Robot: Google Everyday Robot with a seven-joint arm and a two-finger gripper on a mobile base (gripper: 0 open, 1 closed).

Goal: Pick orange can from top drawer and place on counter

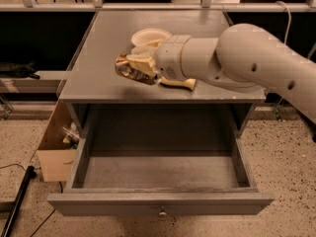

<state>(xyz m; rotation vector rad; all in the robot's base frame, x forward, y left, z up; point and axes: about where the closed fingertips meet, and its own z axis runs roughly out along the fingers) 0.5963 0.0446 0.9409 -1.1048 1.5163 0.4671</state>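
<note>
Hand clasps orange can above grey counter.

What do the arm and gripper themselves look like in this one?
The arm is thick, rounded and off-white, with small dark dots and a cylindrical wrist. The gripper, at the orange can above the counter, has cream-yellow jaws.
</note>
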